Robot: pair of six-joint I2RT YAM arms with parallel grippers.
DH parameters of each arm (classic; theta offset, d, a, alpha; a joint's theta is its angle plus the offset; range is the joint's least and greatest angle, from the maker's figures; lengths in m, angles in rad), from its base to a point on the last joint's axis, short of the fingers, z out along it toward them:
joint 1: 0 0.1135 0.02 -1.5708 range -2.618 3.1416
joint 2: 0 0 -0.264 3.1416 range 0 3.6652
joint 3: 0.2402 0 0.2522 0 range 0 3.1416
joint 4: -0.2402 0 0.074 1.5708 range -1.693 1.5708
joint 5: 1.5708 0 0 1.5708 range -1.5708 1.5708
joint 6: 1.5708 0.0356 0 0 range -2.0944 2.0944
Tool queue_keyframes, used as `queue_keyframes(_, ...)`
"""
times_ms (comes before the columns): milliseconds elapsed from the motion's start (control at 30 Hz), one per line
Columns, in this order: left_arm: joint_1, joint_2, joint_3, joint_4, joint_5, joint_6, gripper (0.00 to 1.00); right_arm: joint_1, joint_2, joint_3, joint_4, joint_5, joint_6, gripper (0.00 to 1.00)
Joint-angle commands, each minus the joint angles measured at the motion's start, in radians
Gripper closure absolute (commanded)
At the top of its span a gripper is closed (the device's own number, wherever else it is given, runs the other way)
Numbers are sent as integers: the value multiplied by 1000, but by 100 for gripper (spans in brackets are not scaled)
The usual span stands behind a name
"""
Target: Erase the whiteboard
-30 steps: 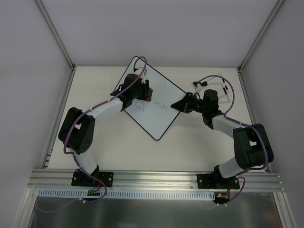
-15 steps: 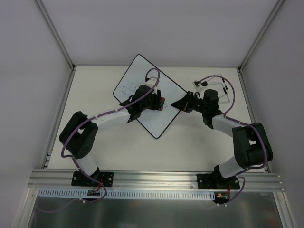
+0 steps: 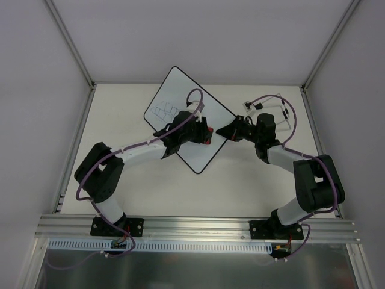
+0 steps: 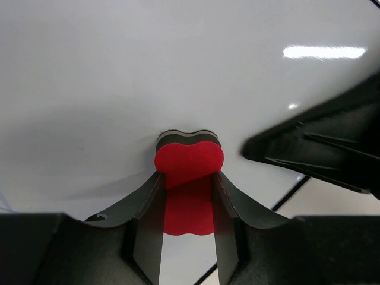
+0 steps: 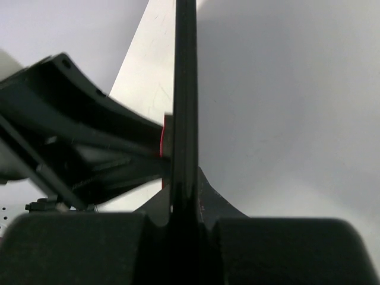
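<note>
The left claw (image 3: 205, 136) is clenched on a small red eraser (image 4: 189, 163), one finger on each side of it. The eraser's dark underside presses flat on the whiteboard (image 3: 180, 90). The board is tilted up in front of this claw, turned like a diamond, off the pale table (image 3: 120, 108). Most of its white face stretches away ahead of the fingertips. In the left wrist view the surface around the eraser shows no marks. Behind the claw, near the board's far-left edge, a few faint pen drawings (image 3: 163, 111) show in the overhead view.

Just to the right of the left claw the right claw (image 3: 222, 134) points in at the board's right corner, fingers clenched together. Its dark body fills the right side of the left wrist view, near the eraser but apart from it. Its tips meet the board's black rim (image 4: 291, 190) — whether they pinch the rim or only press against it, I cannot tell.
</note>
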Motion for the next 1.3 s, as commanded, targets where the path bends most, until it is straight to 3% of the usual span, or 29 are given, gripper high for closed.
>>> queue_keyframes(0,98,23,-34,-98,-21,-34,100,60,-61,51,197,-145,26,100)
queue_keyframes(133,181,34,-17,-104,-38,-4,100,60,-58,47,197,-153,26,100)
queue_keyframes(367,215,82,55,-110,7,19,100,60,-47,60,197,-163,37,100)
queue_keyframes(867,-15,172,146,-108,124,24,100,58,-21,79,197,-154,40,100)
queue_keyframes(1267,-118,132,4,-108,131,-54,100,60,-7,93,197,-139,34,100)
